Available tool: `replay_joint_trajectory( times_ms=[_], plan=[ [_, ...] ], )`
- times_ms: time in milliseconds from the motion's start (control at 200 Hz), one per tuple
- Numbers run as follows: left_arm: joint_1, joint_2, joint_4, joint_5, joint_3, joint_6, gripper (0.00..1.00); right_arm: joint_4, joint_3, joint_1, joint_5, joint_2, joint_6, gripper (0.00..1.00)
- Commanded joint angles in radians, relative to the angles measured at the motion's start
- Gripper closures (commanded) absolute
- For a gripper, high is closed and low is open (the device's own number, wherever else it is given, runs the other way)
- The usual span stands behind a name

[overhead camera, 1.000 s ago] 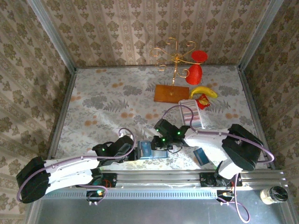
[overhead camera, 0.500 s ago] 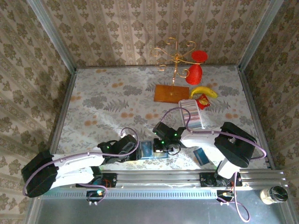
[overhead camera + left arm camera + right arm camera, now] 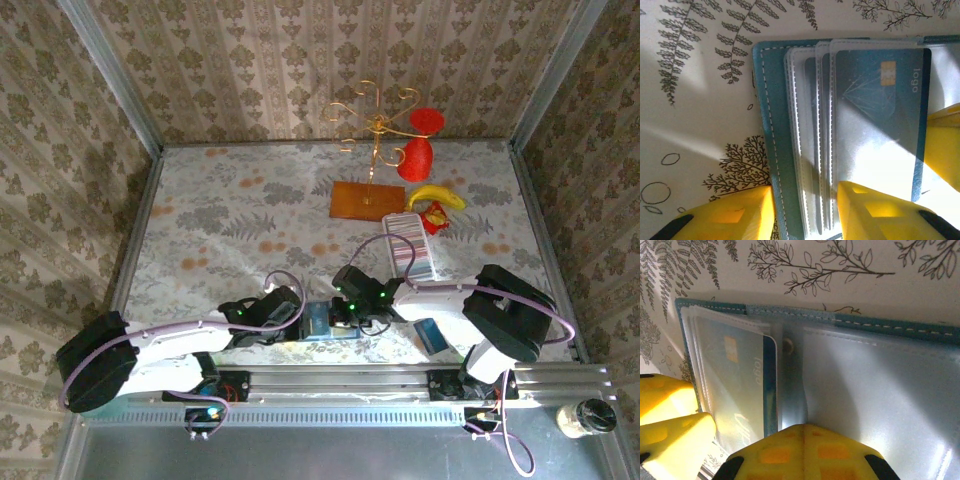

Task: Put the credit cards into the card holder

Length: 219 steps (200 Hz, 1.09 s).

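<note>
Left gripper (image 3: 805,202) first: its yellow fingers (image 3: 735,215) stand apart. One is down on the leaf-print tablecloth (image 3: 700,125), the other on top of the clear pockets. The stitched edge of the teal-blue folding card holder (image 3: 771,125) runs between them, nothing pinched.

Over to the right gripper (image 3: 804,435): jaws together, the tip planted on the clear plastic by the holder's fold. Whether anything thin is nipped there, I cannot tell.

The holder lies open and flat on the cloth near the table's front edge, the two grippers on either side of it. A teal-blue plastic card (image 3: 875,110) with a gold chip sits in the front pocket on the left gripper's side.

From the holder in the top view, a flat blue card (image 3: 432,335) lies loose at 3 o'clock, well apart. A striped whitish tray (image 3: 412,248) is at 2 o'clock, and an orange-brown flat board (image 3: 365,198) farther off at 1 o'clock.
</note>
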Motion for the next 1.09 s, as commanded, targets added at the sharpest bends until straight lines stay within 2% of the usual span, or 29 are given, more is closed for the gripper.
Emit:
replay_joint_trajectory(
  times_ms=[0,110,245,490,565,660,800,835,905,985,1090],
  plan=[
    [-0.023,-0.011,0.193,0.048,-0.043,-0.044,0.60,-0.046,-0.050,0.004,0.045,0.038,0.019,1.00],
    [-0.020,-0.093,0.198,0.010,-0.090,-0.079,0.52,-0.027,-0.058,0.004,0.042,0.032,0.025,1.00],
    [-0.016,-0.172,0.276,-0.008,-0.154,-0.120,0.50,-0.013,-0.062,0.004,0.034,0.029,0.026,1.00],
    [-0.007,-0.180,0.420,0.014,-0.185,-0.148,0.49,0.026,-0.080,0.005,0.025,0.017,0.029,1.00],
    [-0.006,-0.192,0.435,0.024,-0.178,-0.143,0.50,0.044,-0.091,0.006,0.021,0.014,0.038,1.00],
    [-0.012,-0.239,0.367,0.002,-0.162,-0.132,0.54,0.068,-0.098,0.006,0.019,0.006,0.044,1.00],
    [-0.017,-0.267,0.171,-0.044,-0.123,-0.123,0.72,0.077,-0.095,0.007,0.044,-0.041,0.046,1.00],
    [-0.020,-0.262,0.099,-0.064,-0.102,-0.125,0.74,0.079,-0.091,0.007,0.054,-0.065,0.038,1.00],
    [-0.038,-0.240,0.043,-0.087,-0.059,-0.097,0.72,0.044,-0.076,0.006,0.083,-0.113,0.016,0.84],
    [-0.048,-0.212,0.052,-0.092,-0.030,-0.084,0.67,-0.053,-0.035,0.006,0.134,-0.163,-0.017,0.72],
    [-0.058,-0.180,0.078,-0.088,-0.005,-0.080,0.67,-0.242,0.016,0.006,0.228,-0.210,-0.071,0.70]
  ],
)
